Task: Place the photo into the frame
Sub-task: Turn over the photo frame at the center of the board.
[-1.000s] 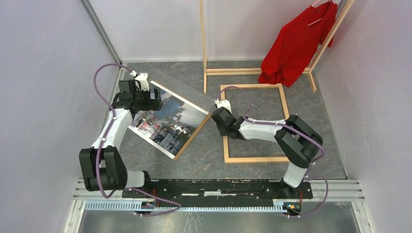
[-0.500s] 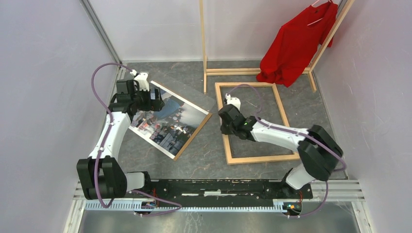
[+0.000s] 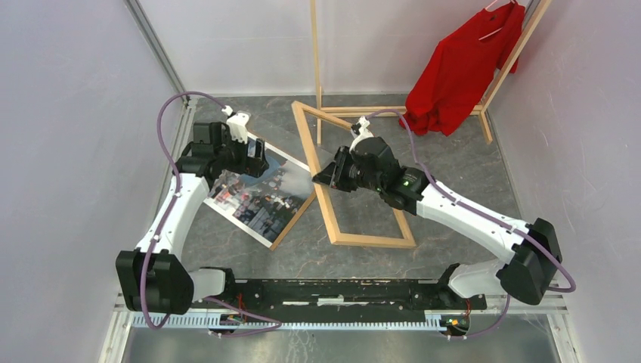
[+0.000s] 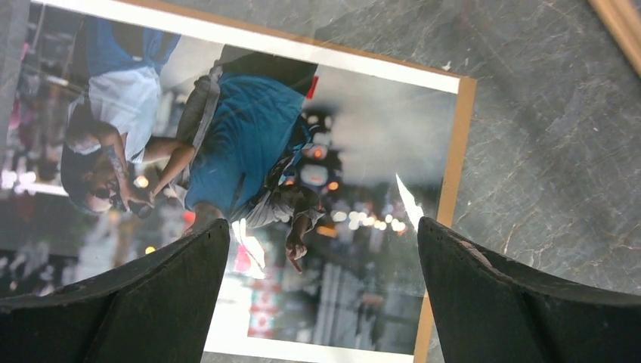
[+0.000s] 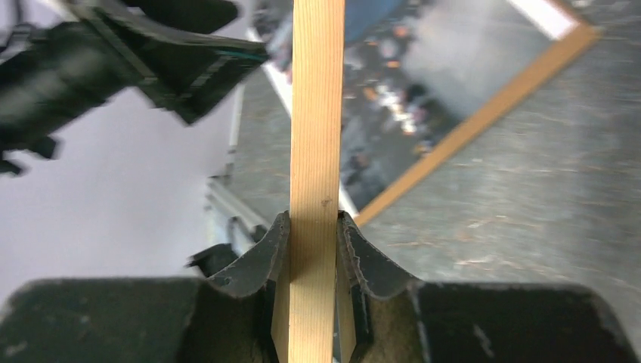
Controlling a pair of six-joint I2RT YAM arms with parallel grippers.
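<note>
**Top view:** bright, even, diffuse light from overhead. Focus is sharp, with only faint, soft shadows under the arms on the table (image 3: pixel 302 257).

**Left wrist view:** the photo (image 4: pixel 249 151) is in focus, with a pale sheen over its upper part and two small white glare streaks. The fingers (image 4: pixel 136 302) are dark and underexposed.

**Right wrist view:** the frame (image 5: pixel 317 136) bar is sharp and warmly lit. Everything behind it is smeared and out of focus.

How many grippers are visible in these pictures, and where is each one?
2. The left gripper is over the photo at the left, jaws open. The right gripper is near the middle, jaws shut on the left rail of the frame. None seems hidden.
</note>
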